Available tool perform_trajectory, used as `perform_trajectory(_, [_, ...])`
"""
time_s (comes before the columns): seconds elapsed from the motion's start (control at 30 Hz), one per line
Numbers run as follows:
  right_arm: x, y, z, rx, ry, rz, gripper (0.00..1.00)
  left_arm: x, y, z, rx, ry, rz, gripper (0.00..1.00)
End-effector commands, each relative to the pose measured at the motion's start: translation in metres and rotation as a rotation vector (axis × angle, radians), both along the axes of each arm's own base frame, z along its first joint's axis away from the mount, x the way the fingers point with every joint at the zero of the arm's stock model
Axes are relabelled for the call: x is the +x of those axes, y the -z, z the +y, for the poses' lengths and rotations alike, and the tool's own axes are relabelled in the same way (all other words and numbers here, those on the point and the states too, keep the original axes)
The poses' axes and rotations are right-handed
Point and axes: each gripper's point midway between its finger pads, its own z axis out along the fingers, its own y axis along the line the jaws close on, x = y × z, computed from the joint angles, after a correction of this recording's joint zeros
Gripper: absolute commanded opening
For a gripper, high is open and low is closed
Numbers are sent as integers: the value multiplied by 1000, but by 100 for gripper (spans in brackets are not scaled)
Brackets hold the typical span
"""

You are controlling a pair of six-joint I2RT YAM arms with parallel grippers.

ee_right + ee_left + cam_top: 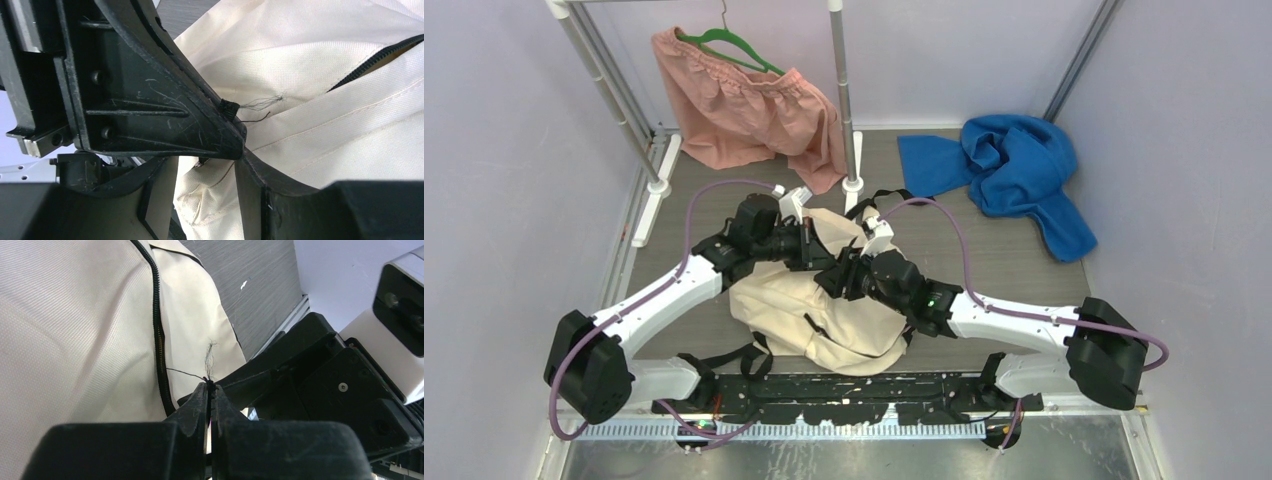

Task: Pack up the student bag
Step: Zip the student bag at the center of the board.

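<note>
At centre, student bag (pixel 864 335) partly hidden.

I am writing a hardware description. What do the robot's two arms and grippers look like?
The left arm and right arm have white links, black joints and a looping purple cable each; the right one shows a green light. The left gripper and right gripper are black plastic with tapering fingers.

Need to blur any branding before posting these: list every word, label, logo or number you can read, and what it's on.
None readable: no text shows on the student bag, pink garment, blue cloth, left arm or right arm.
Pale marks on the black base plate are too small to tell.
</note>
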Motion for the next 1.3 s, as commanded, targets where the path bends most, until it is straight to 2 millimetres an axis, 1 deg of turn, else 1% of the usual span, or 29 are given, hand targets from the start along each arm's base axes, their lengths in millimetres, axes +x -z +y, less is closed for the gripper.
perform_trajectory(0.0, [10,-64,8,118,14,-121,50,1,-15,0,-35,-2,-58,0])
perform_trajectory(0.07, [8,-69,10,122,-2,-127,50,3,-14,3,-21,-19,-63,0])
perform_trajectory(0.17, [6,-72,13,116,-24,-121,50,6,-15,10,8,-54,-78,0])
perform_trajectory(0.27, [5,-61,16,79,-38,-97,49,8,-18,15,20,-81,-96,0])
perform_trajectory(0.33, [6,-51,15,62,-29,-79,45,8,-18,17,21,-83,-98,0])
perform_trajectory(0.43, [8,-45,12,54,-6,-69,32,8,-16,18,28,-81,-92,0])
perform_trajectory(0.53, [9,-43,7,35,11,-70,31,7,-10,19,37,-80,-81,0])
perform_trajectory(0.57, [9,-42,6,25,12,-69,32,7,-8,19,40,-84,-80,0])
perform_trajectory(0.7, [3,-30,-3,-7,10,-40,50,9,-5,21,49,-96,-75,0])
perform_trajectory(0.77, [-5,-22,-4,-17,-8,-12,55,11,-4,20,48,-95,-78,0])
perform_trajectory(0.83, [-15,-17,-2,-22,-28,8,58,13,-4,20,49,-97,-78,0])
perform_trajectory(0.9, [-31,-12,3,-38,-54,9,60,16,-4,18,48,-100,-79,0])
perform_trajectory(1.0, [-53,-2,8,-119,-74,-17,61,23,-4,18,54,-106,-81,0])
perform_trajectory(1.07, [-65,9,9,-205,-76,-53,61,26,-3,18,57,-107,-80,0])
perform_trajectory(1.1, [-69,21,6,-268,-75,-58,60,28,-3,18,55,-106,-80,0])
perform_trajectory(1.13, [-73,30,4,-313,-75,-61,59,29,-3,17,52,-104,-78,0])
perform_trajectory(1.17, [-72,39,0,-351,-60,-60,56,29,-3,17,51,-102,-78,0])
perform_trajectory(1.23, [-69,52,-10,-399,-19,-49,38,29,-4,17,49,-103,-78,0])
perform_trajectory(1.27, [-67,56,-17,-418,2,-50,26,29,-4,17,48,-101,-78,0])
